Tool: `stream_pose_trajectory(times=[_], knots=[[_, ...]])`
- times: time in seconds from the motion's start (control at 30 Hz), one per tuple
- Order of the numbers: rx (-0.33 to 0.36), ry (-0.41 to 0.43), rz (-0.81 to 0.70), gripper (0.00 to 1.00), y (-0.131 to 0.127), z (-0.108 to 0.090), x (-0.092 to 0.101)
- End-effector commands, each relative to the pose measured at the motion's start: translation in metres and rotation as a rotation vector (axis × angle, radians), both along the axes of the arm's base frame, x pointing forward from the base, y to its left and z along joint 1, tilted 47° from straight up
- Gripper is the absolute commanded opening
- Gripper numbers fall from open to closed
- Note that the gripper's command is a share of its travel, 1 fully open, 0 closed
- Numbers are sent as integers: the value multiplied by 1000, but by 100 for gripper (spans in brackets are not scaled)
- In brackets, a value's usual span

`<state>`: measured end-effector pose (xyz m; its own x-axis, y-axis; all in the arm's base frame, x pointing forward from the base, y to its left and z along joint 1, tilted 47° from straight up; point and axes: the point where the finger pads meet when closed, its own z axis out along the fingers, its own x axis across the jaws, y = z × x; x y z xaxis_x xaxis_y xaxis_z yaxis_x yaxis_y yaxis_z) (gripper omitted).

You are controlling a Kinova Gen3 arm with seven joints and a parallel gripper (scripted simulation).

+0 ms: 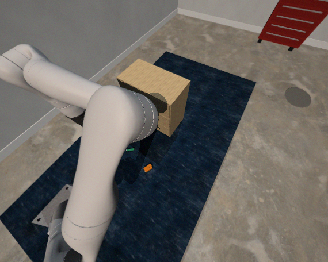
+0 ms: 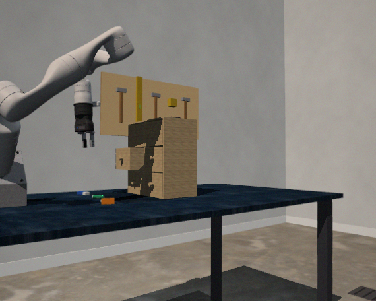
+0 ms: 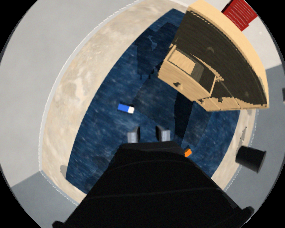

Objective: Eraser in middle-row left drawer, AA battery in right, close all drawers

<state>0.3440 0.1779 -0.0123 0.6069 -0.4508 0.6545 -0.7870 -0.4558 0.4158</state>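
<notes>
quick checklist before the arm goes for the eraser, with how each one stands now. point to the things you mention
1. Black two-finger claw (image 2: 88, 144) (image 3: 147, 131) open with nothing between its fingers: ok
2. Blue-and-white block eraser (image 2: 83, 193) (image 3: 125, 108) lying on the dark blue table (image 1: 208, 138) (image 2: 251, 195) (image 3: 97, 145), in sight: ok
3. Left middle light-wood drawer (image 2: 130, 158) (image 3: 182, 82) pulled out to receive it: ok
4. Claw directly above the eraser: not ok, the wrist view shows it off to one side
5. Left middle drawer empty inside: cannot tell, partly shadowed
</notes>
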Motion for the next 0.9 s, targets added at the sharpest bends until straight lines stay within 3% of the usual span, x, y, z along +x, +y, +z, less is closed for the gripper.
stream_pose_trajectory(times=[0.0, 0.17, 0.23, 0.63, 0.87], knots=[[-29, 102, 53, 67, -11, -20, 2], [-56, 288, 206, 67, -20, -49, 10], [-56, 288, 206, 67, -20, -49, 10], [-73, 696, 551, 67, -35, -115, 17], [-66, 814, 661, 67, -37, -136, 16]])
